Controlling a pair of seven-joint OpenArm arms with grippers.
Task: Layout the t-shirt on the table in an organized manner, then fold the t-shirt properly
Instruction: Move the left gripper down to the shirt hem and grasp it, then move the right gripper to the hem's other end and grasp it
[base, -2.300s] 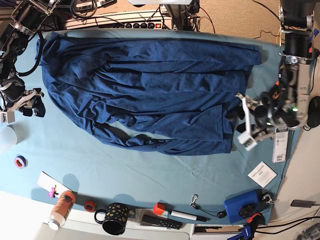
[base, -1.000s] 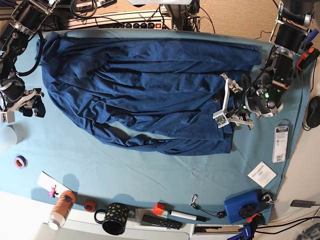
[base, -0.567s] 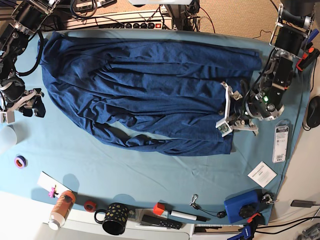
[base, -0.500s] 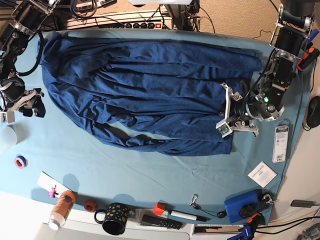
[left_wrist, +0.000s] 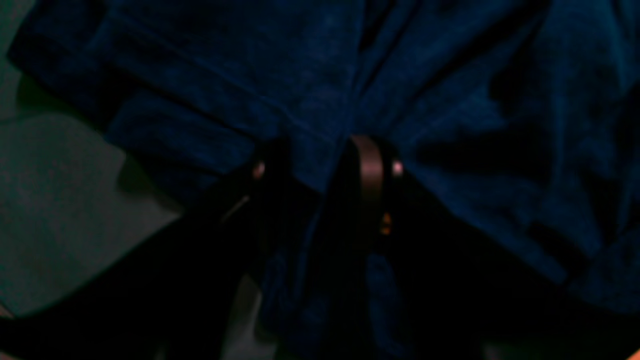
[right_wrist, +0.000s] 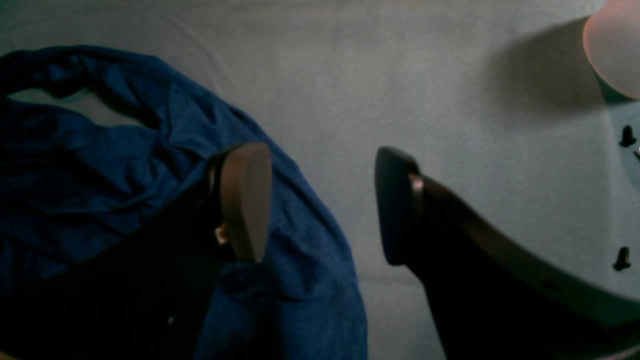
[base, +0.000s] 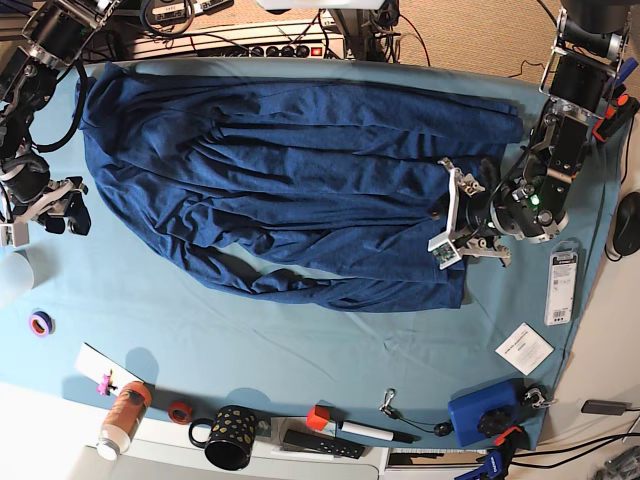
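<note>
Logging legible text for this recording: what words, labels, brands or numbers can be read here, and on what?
None can be read.
White printed card on the light teal table cloth: dark print, too small.
Hanging package with striped label: too small.
Black mug with yellow dots: pattern only, no words.
Dark navy t-shirt: no print visible.

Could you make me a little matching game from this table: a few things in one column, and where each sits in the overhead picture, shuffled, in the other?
Things:
1. t-shirt
2. black mug
3. white card
4. purple tape ring

Places:
A. near the left edge, on the teal cloth
B. spread across the middle of the table
C. bottom edge, left of centre
D. lower right, beside the blue box

Pairs: 1-B, 2-C, 3-D, 4-A
</note>
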